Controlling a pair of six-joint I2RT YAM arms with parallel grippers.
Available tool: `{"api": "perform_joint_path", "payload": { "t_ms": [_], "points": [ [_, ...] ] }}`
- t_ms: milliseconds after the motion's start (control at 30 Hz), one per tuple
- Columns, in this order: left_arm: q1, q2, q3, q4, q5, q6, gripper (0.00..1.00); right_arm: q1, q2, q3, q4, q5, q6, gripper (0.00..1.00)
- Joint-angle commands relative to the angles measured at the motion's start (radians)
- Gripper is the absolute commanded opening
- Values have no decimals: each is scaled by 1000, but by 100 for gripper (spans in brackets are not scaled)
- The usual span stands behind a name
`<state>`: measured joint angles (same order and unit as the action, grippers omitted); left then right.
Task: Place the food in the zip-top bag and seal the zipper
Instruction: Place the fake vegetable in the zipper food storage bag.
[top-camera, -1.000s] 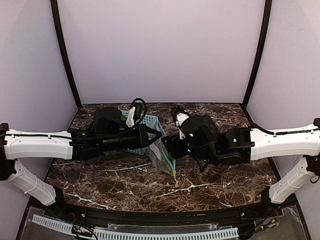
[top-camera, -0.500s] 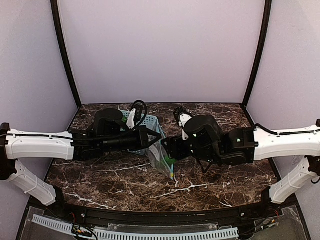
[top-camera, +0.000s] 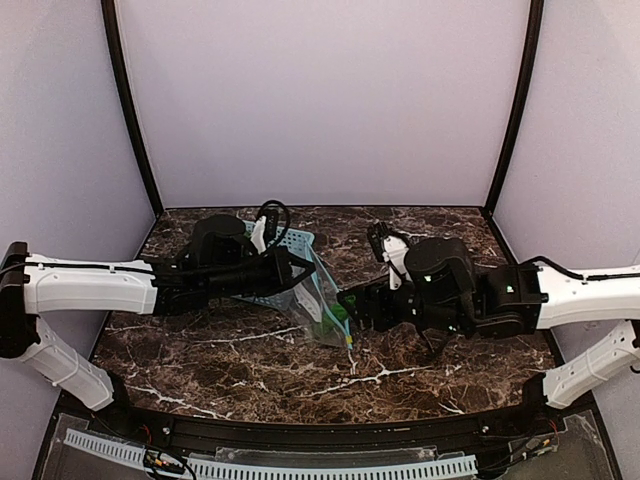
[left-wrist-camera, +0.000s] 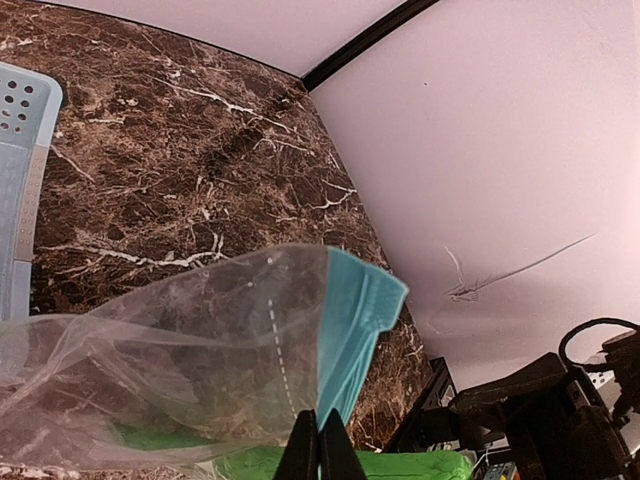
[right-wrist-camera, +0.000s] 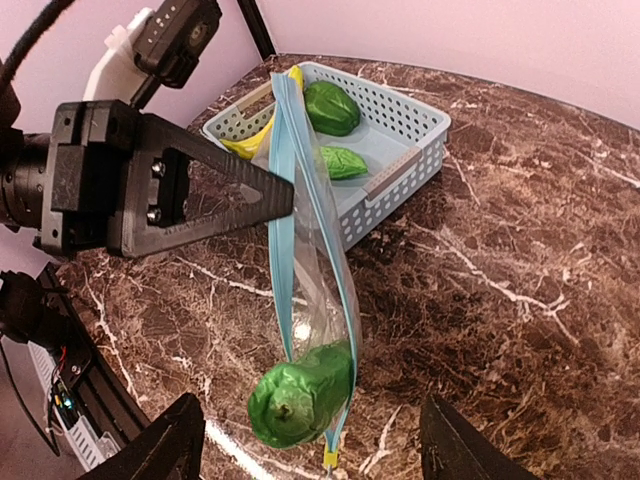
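The clear zip-top bag hangs by one corner, its mouth facing my right wrist camera. My left gripper is shut on the light-blue zipper at that corner, as the right wrist view also shows. A green cucumber piece sits low between the two zipper strips, its end poking out. My right gripper stands open just in front of it, touching nothing. In the basket lie the yellow banana, a dark green pepper and another green piece.
The light-blue slotted basket stands behind the bag on the marble table. Both grippers meet over the table's middle, left and right, with the bag between them. Walls close the back and sides.
My right gripper has opened and drawn back to the right, leaving the green piece in the bag's mouth. The left gripper still holds the bag's corner.
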<state>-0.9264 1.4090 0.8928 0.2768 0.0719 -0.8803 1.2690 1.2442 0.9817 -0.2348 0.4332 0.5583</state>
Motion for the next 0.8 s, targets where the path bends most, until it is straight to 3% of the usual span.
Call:
{"api": "perform_joint_path", "payload": {
  "t_ms": [0, 767],
  "points": [
    [7, 3, -19, 14, 19, -6, 1, 4, -27, -65, 38, -31, 49, 69],
    [9, -9, -59, 38, 28, -20, 1, -66, 53, -60, 158, -102, -21, 30]
  ]
}}
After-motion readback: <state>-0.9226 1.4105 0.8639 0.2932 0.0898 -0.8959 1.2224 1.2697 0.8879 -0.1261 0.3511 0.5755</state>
